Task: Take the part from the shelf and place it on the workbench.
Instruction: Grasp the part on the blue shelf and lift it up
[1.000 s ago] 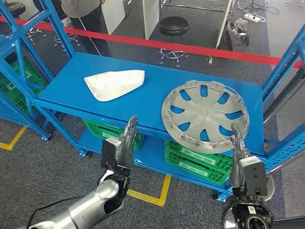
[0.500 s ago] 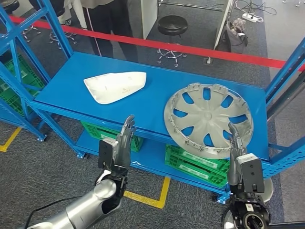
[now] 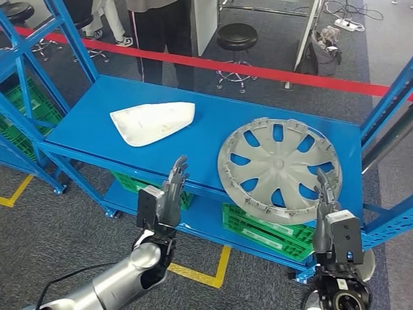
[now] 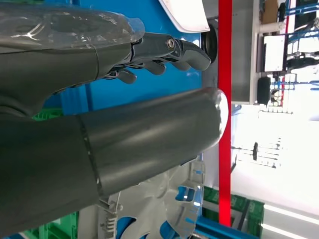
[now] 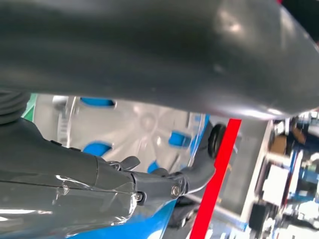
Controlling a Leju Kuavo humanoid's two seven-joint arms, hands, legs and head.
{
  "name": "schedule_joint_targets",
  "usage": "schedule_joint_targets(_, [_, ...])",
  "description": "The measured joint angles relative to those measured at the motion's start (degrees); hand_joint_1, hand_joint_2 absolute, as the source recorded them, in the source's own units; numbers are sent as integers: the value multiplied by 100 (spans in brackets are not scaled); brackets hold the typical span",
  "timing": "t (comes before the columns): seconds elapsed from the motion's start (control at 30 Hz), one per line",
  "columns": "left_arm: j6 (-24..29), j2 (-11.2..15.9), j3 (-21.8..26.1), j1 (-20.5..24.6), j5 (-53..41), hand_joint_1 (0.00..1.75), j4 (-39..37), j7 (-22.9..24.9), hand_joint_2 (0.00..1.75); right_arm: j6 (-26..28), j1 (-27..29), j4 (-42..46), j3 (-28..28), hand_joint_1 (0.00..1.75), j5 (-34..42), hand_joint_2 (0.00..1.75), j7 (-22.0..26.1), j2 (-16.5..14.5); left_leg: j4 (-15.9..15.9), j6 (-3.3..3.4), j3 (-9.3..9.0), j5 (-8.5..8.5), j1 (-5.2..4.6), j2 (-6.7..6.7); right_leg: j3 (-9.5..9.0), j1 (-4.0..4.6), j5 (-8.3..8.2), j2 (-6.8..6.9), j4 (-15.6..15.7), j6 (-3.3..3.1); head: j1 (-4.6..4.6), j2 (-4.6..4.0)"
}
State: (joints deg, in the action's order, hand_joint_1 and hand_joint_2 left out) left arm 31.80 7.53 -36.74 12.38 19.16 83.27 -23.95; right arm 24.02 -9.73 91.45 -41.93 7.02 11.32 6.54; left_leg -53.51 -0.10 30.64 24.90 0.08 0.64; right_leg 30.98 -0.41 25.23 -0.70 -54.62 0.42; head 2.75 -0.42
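a white panel (image 3: 151, 123) is lying on the left of the blue shelf (image 3: 204, 132). the left hand (image 3: 171, 194) is hovering before the shelf edge, fingers spread, gripping nothing. the silver wheel cover (image 3: 279, 169) is resting on the right, overhanging the edge. the right hand (image 3: 325, 206) is hanging just beside its rim, fingers apart, holding nothing.

Workshop, blue shelving (image 3: 97, 129), green crates (image 3: 262, 226)

Grey carpet floor (image 3: 58, 226) marked with yellow tape lines (image 3: 202, 274) and crossed by a red stripe (image 3: 273, 70). Beyond the stripe, a black round stool (image 3: 235, 37) beside a white panel (image 3: 204, 22). Green crates (image 3: 265, 226) under blue racking
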Motion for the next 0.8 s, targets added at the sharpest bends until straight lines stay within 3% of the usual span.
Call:
schedule_joint_targets(0.07, [0, 4, 0, 2, -2, 0, 1, -2, 0, -18, -5, -2, -2, 0, 1, 87, -91, 0, 21, 31, -15, -4, 0, -7, -2, 6, 6, -9, 2, 0, 9, 0])
schedule_joint_targets(0.13, [7, 7, 0, 2, -10, 0, 2, -3, 0, -46, -19, -14, -4, 0, 1, 175, -237, 0, 54, 19, -28, -13, 1, -7, -2, 9, 12, -10, 2, -14, 13, 0])
schedule_joint_targets(0.27, [38, 25, 0, -2, -46, 0, 8, 10, 0, -151, -105, -88, -12, 0, -190, 175, -712, 1, 94, -18, -39, -32, 6, -7, 0, 18, 15, -6, 0, -42, 13, 0])
schedule_joint_targets(0.4, [4, 33, 0, -4, -99, 0, 19, 54, 0, -599, -380, -360, -50, 0, -692, 175, -1391, 59, 100, -65, -39, -39, 10, -8, 1, 23, 11, -2, -1, -53, 12, 0])
schedule_joint_targets(0.8, [-140, 33, 0, -4, -118, 0, 20, 78, 0, -1749, -1199, -1276, -113, 0, -1085, 175, -2137, 260, 87, -80, -37, -42, -9, -7, -9, -8, -4, 6, 4, -53, 10, 0])
